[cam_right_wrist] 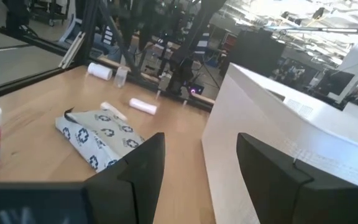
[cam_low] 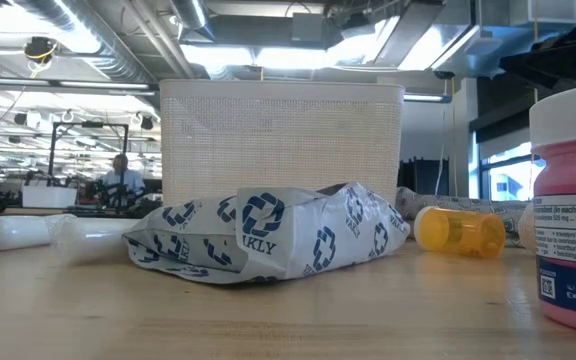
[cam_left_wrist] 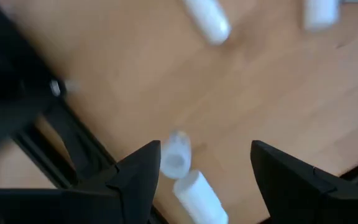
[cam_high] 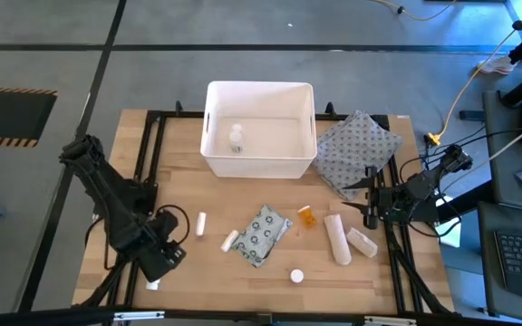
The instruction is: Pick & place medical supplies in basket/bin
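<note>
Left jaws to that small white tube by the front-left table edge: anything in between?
Nothing visible. The left gripper hangs open well above the small white tube, which lies on bare wood partly below the gap between the jaws. The other white tubes lie apart, toward the white bin.

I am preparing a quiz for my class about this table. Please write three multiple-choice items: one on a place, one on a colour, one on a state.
1. Where is the white tub?
A. far middle of the table
B. near left corner
C. on the floor

2. What colour is the small bottle beside the dotted packet?
A. green
B. orange
C. black

3. How is the left gripper?
A. shut on a bottle
B. open, holding nothing
C. inside the tub

Answers: 1 A, the high view shows it; 2 B, orange in the high and low views; 3 B, its fingers stand apart above a white tube.
</note>
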Robot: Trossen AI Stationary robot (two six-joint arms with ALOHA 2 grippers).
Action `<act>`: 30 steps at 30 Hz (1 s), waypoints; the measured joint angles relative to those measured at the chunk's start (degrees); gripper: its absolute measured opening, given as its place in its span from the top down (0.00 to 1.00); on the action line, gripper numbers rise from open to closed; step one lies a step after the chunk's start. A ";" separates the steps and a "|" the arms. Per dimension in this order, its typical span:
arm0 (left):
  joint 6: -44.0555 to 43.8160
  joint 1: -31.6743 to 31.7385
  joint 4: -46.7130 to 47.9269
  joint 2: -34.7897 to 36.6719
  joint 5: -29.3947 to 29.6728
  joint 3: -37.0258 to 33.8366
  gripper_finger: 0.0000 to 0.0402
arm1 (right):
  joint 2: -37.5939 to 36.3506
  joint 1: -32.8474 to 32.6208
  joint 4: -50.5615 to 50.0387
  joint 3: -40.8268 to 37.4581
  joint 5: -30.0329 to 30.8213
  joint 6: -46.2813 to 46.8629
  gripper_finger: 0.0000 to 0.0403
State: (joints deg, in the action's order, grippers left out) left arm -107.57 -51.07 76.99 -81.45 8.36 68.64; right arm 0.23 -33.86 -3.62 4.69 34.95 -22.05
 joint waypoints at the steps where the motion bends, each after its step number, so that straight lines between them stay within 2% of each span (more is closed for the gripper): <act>1: -1.96 -0.27 -0.97 -0.02 -1.12 -1.01 0.40 | 0.00 0.00 0.13 0.00 0.01 -0.46 0.50; 7: -9.41 -1.60 -4.67 -0.02 -5.48 -6.27 0.40 | 0.00 0.01 0.14 0.00 0.01 -0.78 0.50; 15: -11.81 -2.27 -15.57 -0.04 -6.88 -13.36 0.40 | 0.00 0.01 0.14 0.00 0.01 -0.78 0.50; 21: -13.64 -2.29 -15.80 -0.04 -11.23 -16.37 0.40 | 0.00 0.00 0.14 0.00 0.01 -0.78 0.50; 30: -14.34 -2.53 -19.78 -0.09 -11.02 -18.84 0.40 | 0.00 0.00 0.14 0.00 0.01 -0.76 0.50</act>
State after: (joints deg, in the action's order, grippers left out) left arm -121.92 -53.60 57.21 -81.54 -2.66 49.80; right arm 0.23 -33.85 -3.49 4.69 34.96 -22.81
